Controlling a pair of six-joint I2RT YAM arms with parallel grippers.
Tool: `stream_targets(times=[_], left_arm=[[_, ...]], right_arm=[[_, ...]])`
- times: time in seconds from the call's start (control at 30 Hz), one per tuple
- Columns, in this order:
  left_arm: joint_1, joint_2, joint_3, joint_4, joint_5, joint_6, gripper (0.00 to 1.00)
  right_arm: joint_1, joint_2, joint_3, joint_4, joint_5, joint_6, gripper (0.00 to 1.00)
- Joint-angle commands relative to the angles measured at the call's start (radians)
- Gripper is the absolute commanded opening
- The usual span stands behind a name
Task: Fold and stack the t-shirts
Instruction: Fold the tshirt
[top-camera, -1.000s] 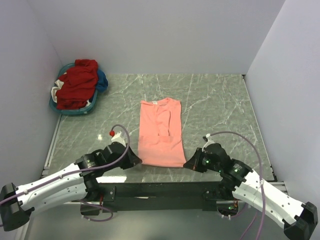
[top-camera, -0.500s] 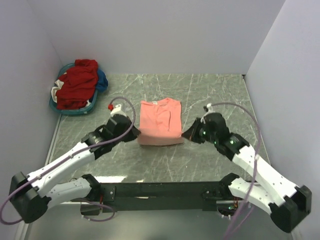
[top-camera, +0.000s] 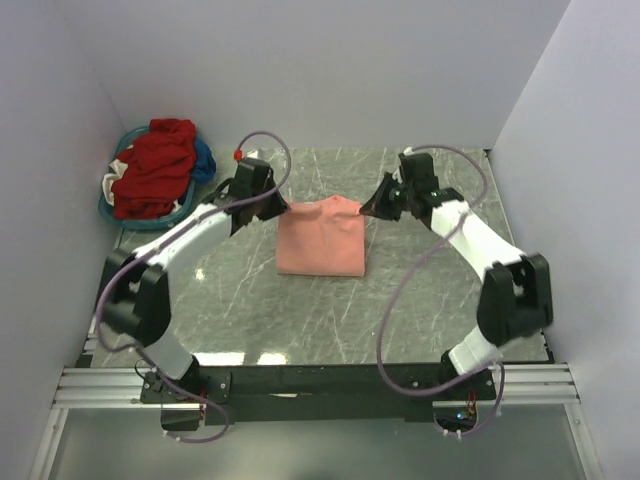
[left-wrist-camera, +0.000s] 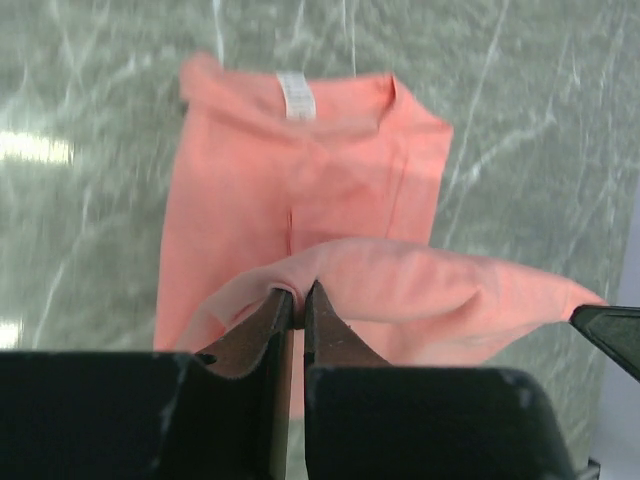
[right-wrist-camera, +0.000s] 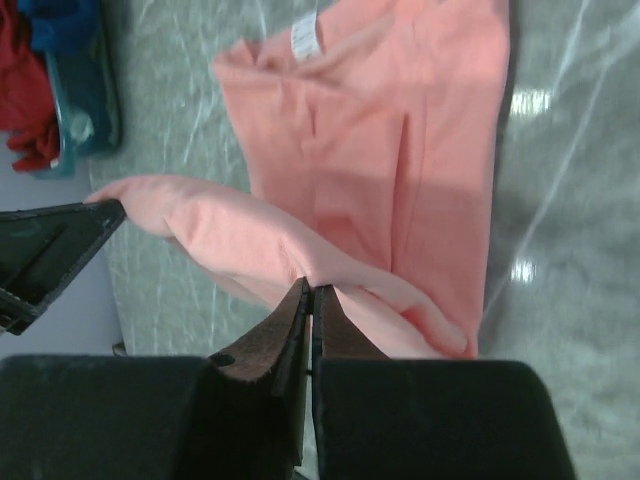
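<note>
A salmon-pink t-shirt lies on the marble table, folded narrow, its bottom half lifted and carried over the top half. My left gripper is shut on the hem's left corner. My right gripper is shut on the hem's right corner. Both hold the hem above the collar end, where the white neck label shows; it also shows in the right wrist view. The hem sags between the two grippers.
A teal basket at the back left holds a heap of red and blue clothes. White walls close the table at the back and on both sides. The black rail of the arm bases runs along the near edge.
Both grippers have carried the shirt's bottom hem from the near end back toward the collar, doubling the shirt over. The arms have stretched far out from their bases.
</note>
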Motion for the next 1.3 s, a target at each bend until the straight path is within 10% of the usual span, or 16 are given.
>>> stream_targets(times=[0.0,0.27,0.4,0.57,0.97,1.27], left_arm=[[0.062,0.136,0.152,0.054,0.072,0.045,0.00],[0.164,0.476,0.450,0.036,0.202,0.099,0.04],[0.201,0.537,0.535,0.034,0.245,0.133,0.47],[0.234,0.462,0.506,0.065,0.263,0.138,0.60],[0.134,0.280,0.161,0.197,0.266,-0.014,0.05],[0.040,0.254,-0.100,0.287,0.242,-0.063,0.01]], right_arm=[[-0.039,0.154,0.147,0.038,-0.074,-0.029,0.00],[-0.111,0.515,0.466,-0.015,-0.148,-0.048,0.00],[-0.128,0.640,0.640,-0.100,-0.128,-0.084,0.30],[-0.131,0.566,0.613,-0.140,-0.032,-0.111,0.44],[0.079,0.288,0.235,0.026,0.025,-0.056,0.41],[0.115,0.268,-0.073,0.188,-0.016,-0.028,0.39]])
